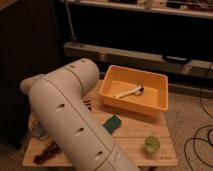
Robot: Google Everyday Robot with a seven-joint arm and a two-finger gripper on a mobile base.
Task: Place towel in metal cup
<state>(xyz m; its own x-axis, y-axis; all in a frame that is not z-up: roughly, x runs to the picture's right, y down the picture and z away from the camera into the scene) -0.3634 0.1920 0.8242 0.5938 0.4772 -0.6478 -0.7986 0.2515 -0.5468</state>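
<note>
My white arm (75,115) fills the left and middle of the camera view, rising from the bottom edge and bending left over the wooden table (135,134). My gripper is not in view; the arm's end is hidden at the left. A pale bluish-white thing (36,129) shows at the arm's left edge; I cannot tell whether it is the towel. No metal cup shows; it may be hidden behind the arm.
An orange bin (131,104) with a white utensil (129,91) in it stands at the table's back right. A green sponge (113,123) lies mid-table, a green cup (151,145) front right, a dark brown thing (46,151) front left. Cables (200,142) lie on the floor at right.
</note>
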